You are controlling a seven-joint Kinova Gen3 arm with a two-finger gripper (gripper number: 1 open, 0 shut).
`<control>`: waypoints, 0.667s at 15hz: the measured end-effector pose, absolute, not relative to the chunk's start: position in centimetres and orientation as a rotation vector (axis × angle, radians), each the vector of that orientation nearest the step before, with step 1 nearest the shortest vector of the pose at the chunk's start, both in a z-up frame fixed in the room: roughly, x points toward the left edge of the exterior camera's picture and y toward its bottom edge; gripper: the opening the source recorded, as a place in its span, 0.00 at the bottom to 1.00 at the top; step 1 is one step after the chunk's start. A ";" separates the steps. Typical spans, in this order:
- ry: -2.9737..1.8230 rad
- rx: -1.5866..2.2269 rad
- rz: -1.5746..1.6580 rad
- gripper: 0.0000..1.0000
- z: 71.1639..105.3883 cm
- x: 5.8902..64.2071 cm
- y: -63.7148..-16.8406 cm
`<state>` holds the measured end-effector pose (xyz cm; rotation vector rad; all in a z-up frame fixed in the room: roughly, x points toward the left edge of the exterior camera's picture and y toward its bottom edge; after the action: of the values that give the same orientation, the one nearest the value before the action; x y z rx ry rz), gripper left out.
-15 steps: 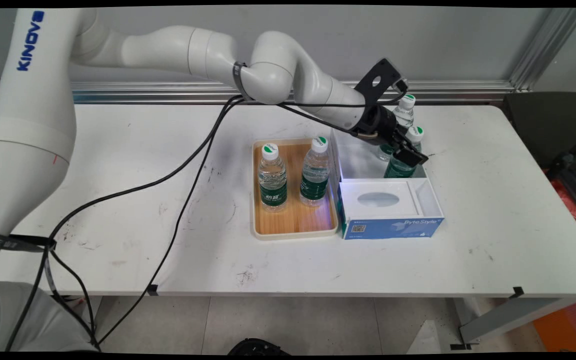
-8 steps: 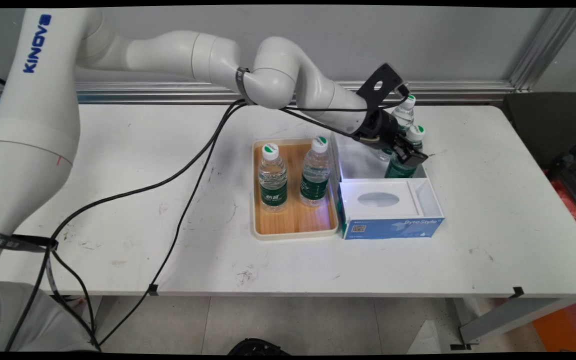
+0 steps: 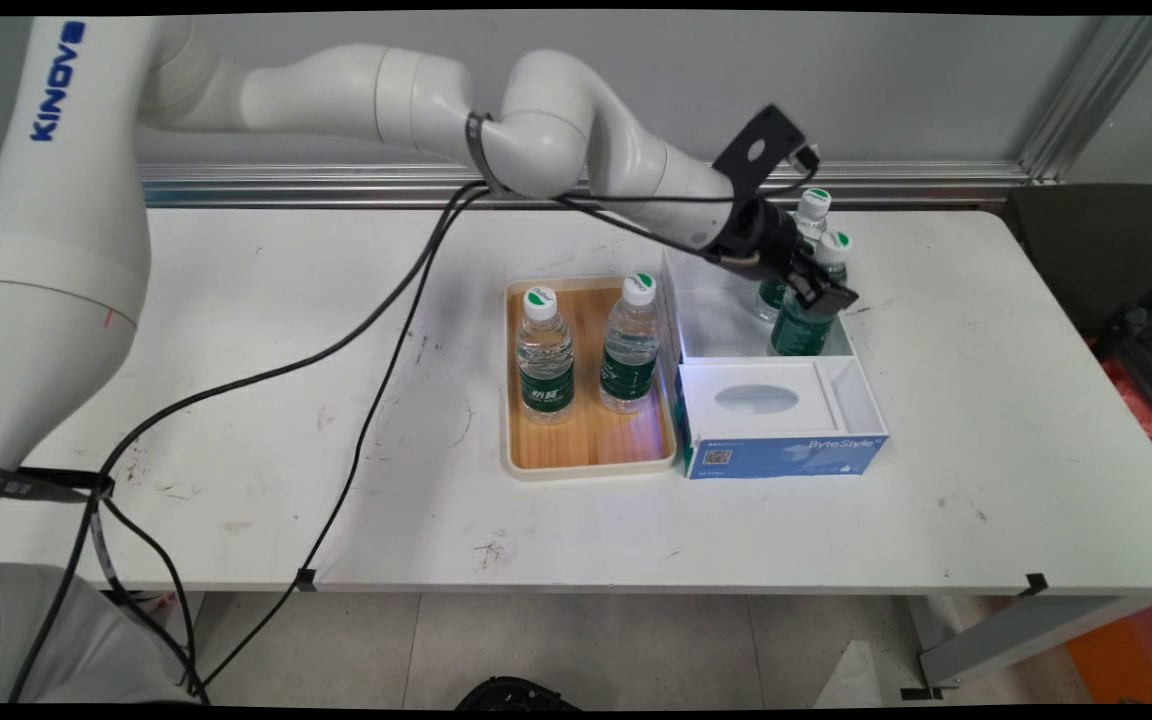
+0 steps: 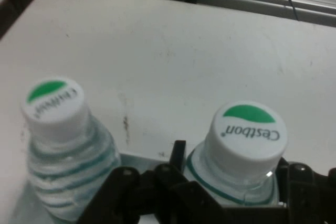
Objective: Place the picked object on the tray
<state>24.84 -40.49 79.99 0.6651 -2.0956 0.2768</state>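
White table (image 3: 236,300) carries a blue-fronted box (image 3: 781,455). Just left of the box sits a wooden tray (image 3: 591,465) with 2 bottles (image 3: 546,365). In the box's far compartment, the gripper (image 3: 821,290) pinches 1 bottle (image 3: 798,325), with a neighbour bottle (image 3: 814,205) beside it. Only the hand view shows the held cap (image 4: 245,132) lettered Cestbon.

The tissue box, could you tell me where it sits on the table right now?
In the main view the tissue box sits right of centre, against the right side of the wooden tray, in front of the white bin.
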 end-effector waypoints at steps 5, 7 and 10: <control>-2.101 0.641 0.302 0.00 83.5 26.7 -40.3; -2.117 0.627 0.303 0.00 85.0 27.9 -39.8; -2.155 0.604 0.329 0.00 87.2 30.7 -39.0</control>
<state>30.72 -39.03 87.22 0.6038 -2.1551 0.3290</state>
